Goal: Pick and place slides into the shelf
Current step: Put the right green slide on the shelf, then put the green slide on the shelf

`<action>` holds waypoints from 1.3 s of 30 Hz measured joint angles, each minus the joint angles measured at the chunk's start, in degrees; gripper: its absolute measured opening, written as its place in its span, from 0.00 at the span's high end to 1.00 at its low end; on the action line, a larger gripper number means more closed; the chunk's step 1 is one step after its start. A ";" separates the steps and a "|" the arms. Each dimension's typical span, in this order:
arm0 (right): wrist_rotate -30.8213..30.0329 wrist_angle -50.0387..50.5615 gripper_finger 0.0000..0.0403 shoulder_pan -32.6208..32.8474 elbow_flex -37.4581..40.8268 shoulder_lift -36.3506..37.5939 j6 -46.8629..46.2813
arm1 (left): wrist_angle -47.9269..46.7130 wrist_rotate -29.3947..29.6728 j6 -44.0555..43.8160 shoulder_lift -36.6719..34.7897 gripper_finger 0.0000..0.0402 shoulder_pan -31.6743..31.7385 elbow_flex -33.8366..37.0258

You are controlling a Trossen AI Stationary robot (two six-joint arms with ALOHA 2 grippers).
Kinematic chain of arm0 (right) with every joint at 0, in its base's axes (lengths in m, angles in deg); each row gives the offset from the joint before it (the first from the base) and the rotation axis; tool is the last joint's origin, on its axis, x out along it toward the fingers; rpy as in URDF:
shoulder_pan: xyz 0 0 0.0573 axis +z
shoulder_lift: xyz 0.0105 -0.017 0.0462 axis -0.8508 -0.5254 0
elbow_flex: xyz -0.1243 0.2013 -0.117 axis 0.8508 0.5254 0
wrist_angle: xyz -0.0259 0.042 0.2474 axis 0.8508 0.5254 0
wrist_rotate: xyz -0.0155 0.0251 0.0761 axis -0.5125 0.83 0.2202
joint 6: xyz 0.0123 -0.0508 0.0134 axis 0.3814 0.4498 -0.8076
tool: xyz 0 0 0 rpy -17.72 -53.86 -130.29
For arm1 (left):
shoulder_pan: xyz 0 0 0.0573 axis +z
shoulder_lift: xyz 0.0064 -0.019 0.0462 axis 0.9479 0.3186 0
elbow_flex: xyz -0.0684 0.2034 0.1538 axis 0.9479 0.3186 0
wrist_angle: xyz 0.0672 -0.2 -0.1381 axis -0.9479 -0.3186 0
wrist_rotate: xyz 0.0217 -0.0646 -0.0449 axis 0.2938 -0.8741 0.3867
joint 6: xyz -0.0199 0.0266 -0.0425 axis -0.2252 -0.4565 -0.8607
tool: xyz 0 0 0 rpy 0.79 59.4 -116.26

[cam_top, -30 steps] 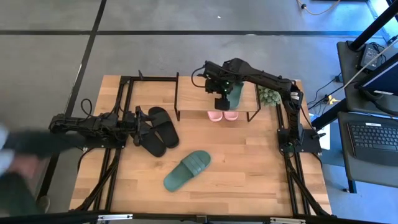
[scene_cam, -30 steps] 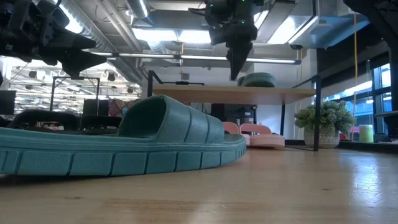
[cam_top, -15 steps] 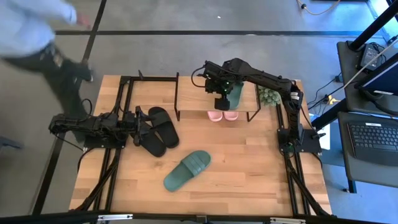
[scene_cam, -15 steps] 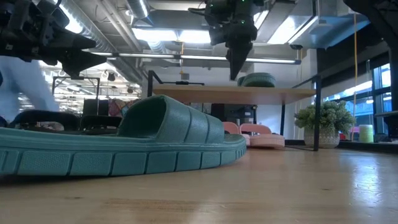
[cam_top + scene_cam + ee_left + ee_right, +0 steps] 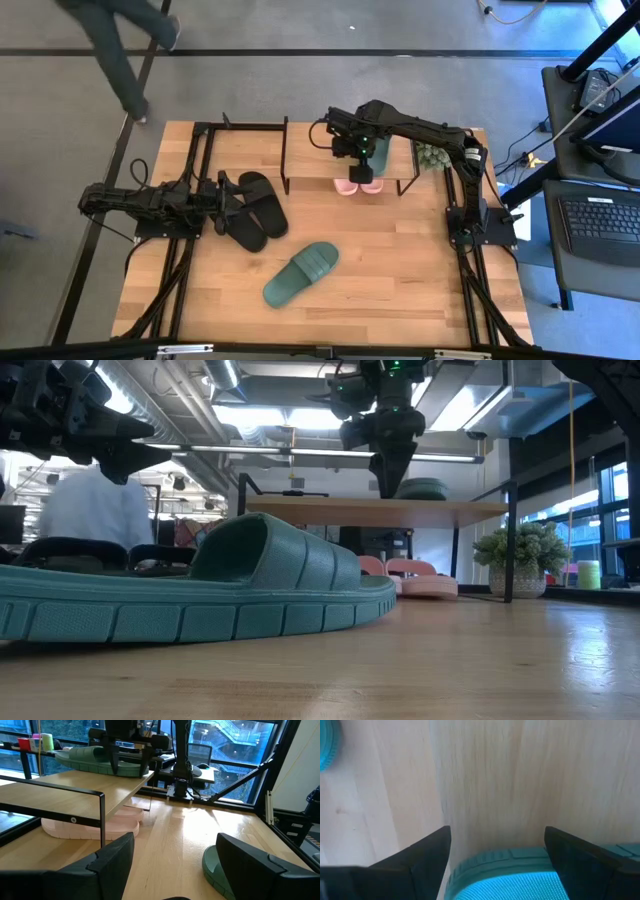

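With the right gripper (image 5: 362, 160) spread over the green slide (image 5: 379, 150) on the shelf (image 5: 310, 160), lowering onto it is advised.

The right tool (image 5: 362, 160) has shifted toward the shelf's (image 5: 310, 160) front edge.

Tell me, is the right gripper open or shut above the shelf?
Open: the right gripper's fingers stand apart over the green slide on the shelf.
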 joint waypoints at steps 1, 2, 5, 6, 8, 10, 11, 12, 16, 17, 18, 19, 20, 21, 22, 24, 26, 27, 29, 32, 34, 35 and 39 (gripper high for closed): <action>0.02 0.62 0.21 0.00 0.00 0.00 -0.05 | 0.00 0.00 0.00 0.00 0.32 0.00 -0.02; 0.02 1.42 0.21 0.00 0.00 0.00 -0.12 | 0.00 0.00 0.00 0.00 0.32 0.00 0.00; 0.02 3.08 0.21 0.00 0.00 0.00 -0.48 | 0.00 0.00 0.00 0.01 0.32 0.00 0.00; 0.02 2.86 0.21 0.00 0.00 0.00 -0.51 | 0.00 0.00 0.00 0.00 0.32 0.00 0.00; 0.02 2.49 0.21 0.00 0.00 0.00 -0.47 | 0.00 0.00 0.00 0.00 0.32 0.00 0.00; 0.07 1.75 0.21 0.23 0.00 0.00 -0.30 | 0.00 0.00 0.00 0.00 0.32 0.00 0.00; 0.04 1.10 0.21 0.38 0.00 0.00 -0.26 | 0.00 0.00 0.00 0.00 0.32 0.00 0.00; 0.05 0.49 0.21 0.58 0.00 0.18 -0.21 | 0.00 0.00 0.00 0.00 0.32 0.00 0.00; 0.20 -1.22 0.21 2.11 -1.76 1.63 -0.07 | 0.00 0.00 0.00 0.02 0.32 0.00 -0.02; 0.20 -1.25 0.21 2.56 -2.36 2.31 -0.11 | 0.02 0.00 0.00 0.01 0.32 0.00 -0.01; 0.26 -1.51 0.21 2.99 -2.72 3.22 -0.26 | 0.00 0.00 0.00 0.02 0.32 0.00 0.00; 0.26 -1.89 0.21 3.66 -2.80 4.16 -0.29 | 0.00 0.00 0.00 0.02 0.32 -0.02 0.00; 0.28 -2.24 0.21 4.26 -2.82 5.37 -0.39 | 0.02 0.00 0.00 0.02 0.32 0.00 0.00; 0.34 -2.36 0.21 4.92 -2.82 6.51 -1.01 | 0.00 0.00 0.00 0.01 0.32 0.00 0.00; 0.39 -2.59 0.21 5.74 -2.82 7.72 -2.03 | 0.00 -0.04 0.00 0.02 0.32 0.00 -0.02; 0.70 -4.44 0.21 7.36 -2.39 10.28 -3.41 | 0.00 -0.06 0.00 0.02 0.32 -0.02 0.00; 0.79 -8.04 0.21 8.94 -0.78 12.87 -4.53 | -0.01 -0.07 0.00 0.01 0.32 -0.02 0.00; 0.79 -9.64 0.21 9.75 0.15 13.84 -4.85 | 0.00 -0.07 0.01 0.02 0.32 -0.02 -0.01; 0.79 -12.99 0.21 11.06 2.78 16.02 -5.51 | -0.02 -0.09 0.14 0.02 0.32 -0.02 0.00; 0.74 -18.88 0.21 12.33 9.11 19.93 -6.52 | -0.02 -0.17 0.18 0.02 0.32 -0.02 0.00; 0.72 -25.00 0.21 13.00 15.20 22.70 -7.74 | -0.02 -0.17 0.17 0.02 0.32 0.00 0.00; 0.72 -28.42 0.21 13.40 18.60 23.89 -7.85 | -0.02 -0.19 0.18 0.02 0.32 -0.01 -0.01; 0.68 -42.26 0.21 15.34 31.76 28.74 -7.76 | -0.02 -0.20 0.17 0.02 0.32 0.00 -0.02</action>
